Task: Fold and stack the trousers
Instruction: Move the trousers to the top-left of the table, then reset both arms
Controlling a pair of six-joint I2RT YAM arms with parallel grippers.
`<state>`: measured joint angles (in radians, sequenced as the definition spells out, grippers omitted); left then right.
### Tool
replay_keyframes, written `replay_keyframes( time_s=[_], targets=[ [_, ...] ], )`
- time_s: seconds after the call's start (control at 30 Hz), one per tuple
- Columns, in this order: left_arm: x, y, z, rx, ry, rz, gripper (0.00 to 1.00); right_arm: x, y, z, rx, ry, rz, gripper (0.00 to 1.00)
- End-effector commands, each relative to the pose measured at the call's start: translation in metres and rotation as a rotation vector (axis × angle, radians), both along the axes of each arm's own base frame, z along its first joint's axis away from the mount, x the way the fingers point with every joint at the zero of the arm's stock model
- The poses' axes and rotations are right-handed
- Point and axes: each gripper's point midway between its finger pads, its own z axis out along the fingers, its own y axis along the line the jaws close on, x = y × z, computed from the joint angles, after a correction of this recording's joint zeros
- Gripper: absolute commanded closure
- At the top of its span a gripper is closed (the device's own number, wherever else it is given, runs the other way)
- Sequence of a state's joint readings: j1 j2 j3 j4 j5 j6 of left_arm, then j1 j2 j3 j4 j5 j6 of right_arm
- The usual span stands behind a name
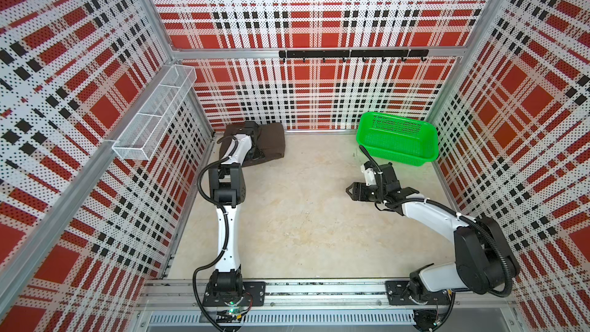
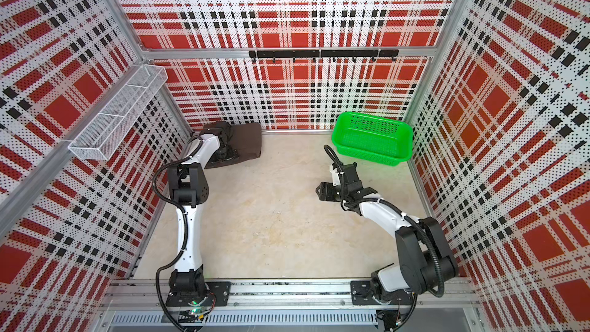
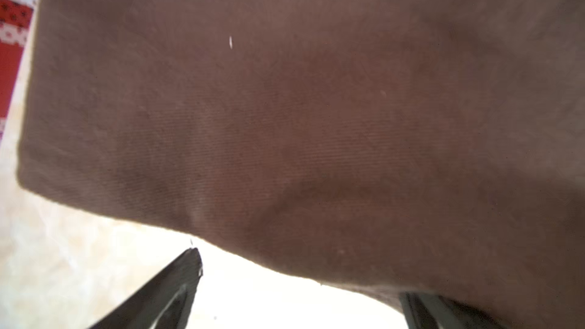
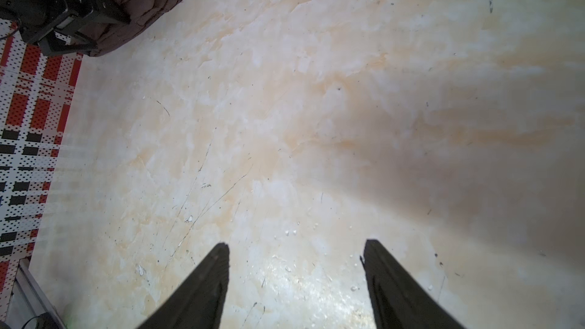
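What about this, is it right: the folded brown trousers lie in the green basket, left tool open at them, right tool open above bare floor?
No. The trousers are not in the green basket; both top views show them folded on the floor in the far left corner. The left tool is open at them, the right tool open above bare floor.

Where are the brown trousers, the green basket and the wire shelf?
trousers [image 1: 271, 142], in a top view, on the folded top layer.
green basket [image 1: 399, 154], in a top view, on its near wall.
wire shelf [image 1: 158, 113], in a top view, on its mesh side.
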<state>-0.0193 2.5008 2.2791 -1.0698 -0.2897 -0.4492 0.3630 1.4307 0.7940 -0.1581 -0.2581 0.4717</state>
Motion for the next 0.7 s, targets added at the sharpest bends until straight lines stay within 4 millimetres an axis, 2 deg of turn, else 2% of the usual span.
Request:
replay_keyframes(
  time_s=[0.0,0.1,0.17,0.23,0.33,0.37,0.4,0.5,0.67],
  targets=[
    [-0.008,-0.002,0.028,0.028,0.006,-0.016,0.02,0.014,-0.001,0.017,-0.007,-0.058,-0.008,0.30],
    [-0.016,-0.011,0.083,0.053,-0.092,-0.034,0.02,0.021,-0.006,0.026,-0.039,-0.097,-0.022,0.30],
    [-0.022,-0.019,0.127,0.083,-0.199,-0.053,0.02,0.029,-0.014,0.034,-0.085,-0.140,-0.046,0.30],
    [-0.032,-0.031,0.167,0.102,-0.326,-0.075,0.02,0.038,-0.025,0.049,-0.136,-0.230,-0.080,0.30],
    [-0.053,-0.041,0.210,0.152,-0.524,-0.065,0.02,0.045,-0.044,0.068,-0.169,-0.396,-0.131,0.29],
    [-0.063,-0.041,0.219,0.170,-0.584,-0.050,0.02,0.046,-0.050,0.075,-0.176,-0.458,-0.151,0.27],
    [-0.073,-0.042,0.225,0.180,-0.654,-0.032,0.02,0.047,-0.058,0.082,-0.185,-0.528,-0.181,0.01],
    [-0.101,-0.044,0.237,0.172,-0.850,-0.005,0.02,0.047,-0.084,0.098,-0.224,-0.700,-0.279,0.00],
    [-0.137,-0.038,0.225,0.140,-1.081,0.005,0.02,0.027,-0.126,0.100,-0.370,-0.925,-0.427,0.00]
  ],
)
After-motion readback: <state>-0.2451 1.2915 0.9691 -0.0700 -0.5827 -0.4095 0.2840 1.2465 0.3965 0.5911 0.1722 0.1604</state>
